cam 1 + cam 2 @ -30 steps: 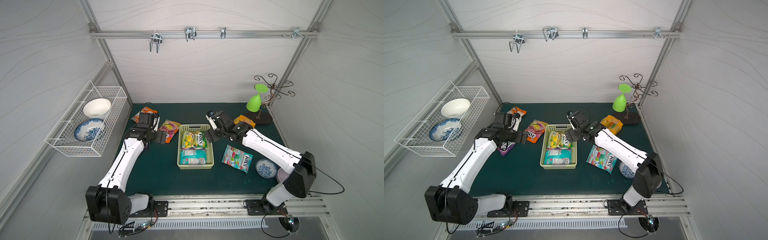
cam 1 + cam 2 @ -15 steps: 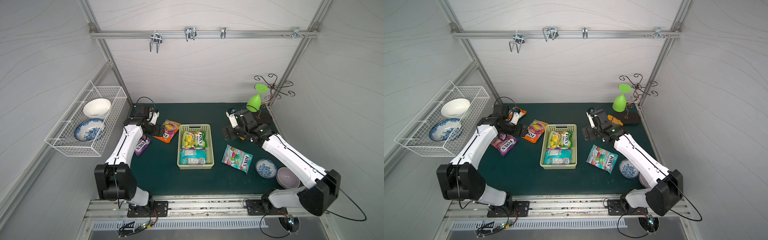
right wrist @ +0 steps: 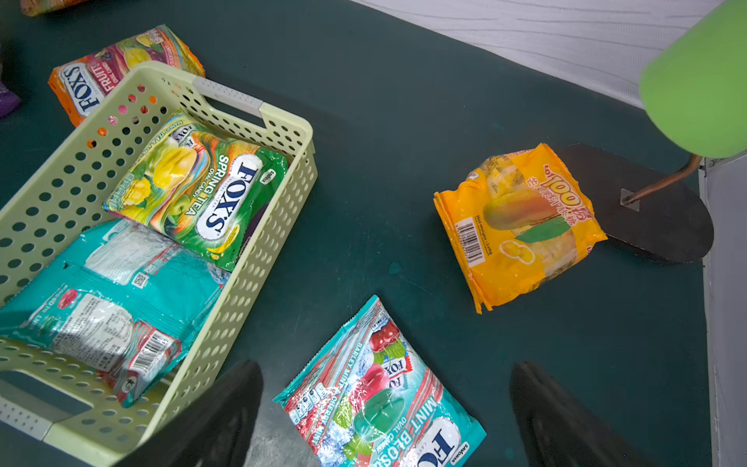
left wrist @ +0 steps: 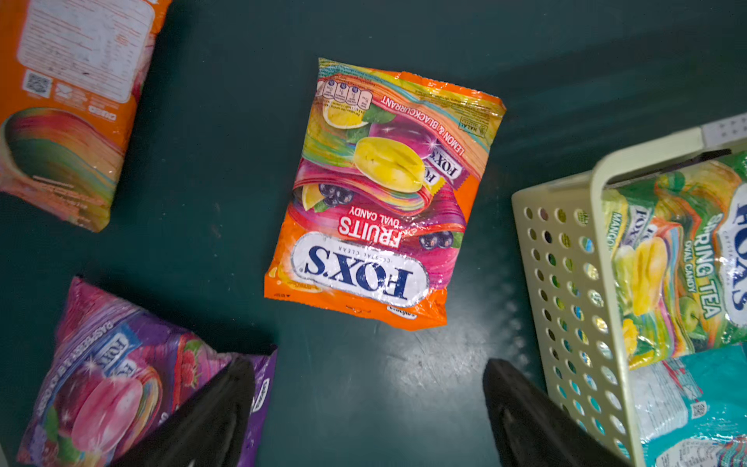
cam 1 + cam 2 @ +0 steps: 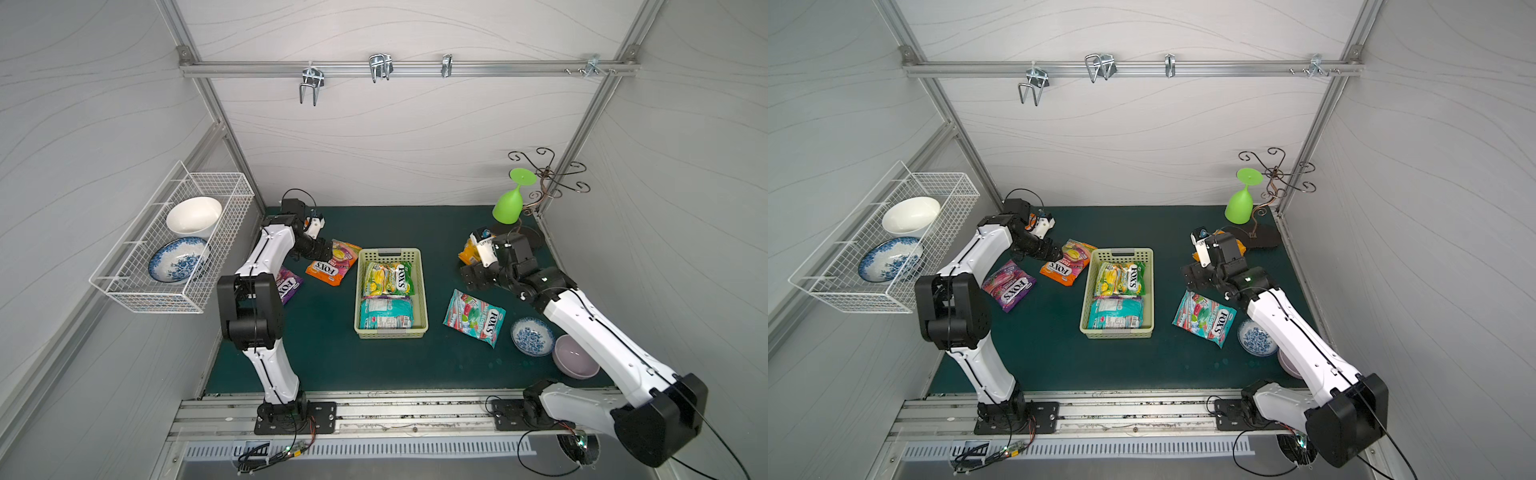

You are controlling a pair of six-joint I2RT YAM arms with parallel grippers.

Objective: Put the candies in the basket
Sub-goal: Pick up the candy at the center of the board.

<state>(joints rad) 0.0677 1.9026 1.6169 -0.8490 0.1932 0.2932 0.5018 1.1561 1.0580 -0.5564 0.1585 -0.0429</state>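
**Green worktop: at least three bags in the basket, five outside**

White walls enclose a dark green worktop (image 5: 324, 357). At its middle stands the basket (image 5: 424, 291). It holds at least three of the candies, lying flat: a green bag (image 5: 388, 279) at the far end, a purple bag under it and a teal bag (image 5: 386, 312) at the near end.

Five more bags lie on the worktop. Left of the basket are an orange bag (image 5: 332, 264) and a purple bag (image 5: 289, 286), the latter partly behind the left arm. The left wrist view shows a second orange bag (image 4: 60, 121), back side up. Right of the basket are a mint bag (image 5: 473, 316) and a yellow bag (image 3: 517, 226), which touches the black foot of a stand (image 3: 667, 234).

Near the orange bag hangs the left gripper (image 4: 368, 404), jaws wide apart, holding nothing. Near the mint bag hangs the right gripper (image 3: 386, 366), jaws spread fully, also empty.
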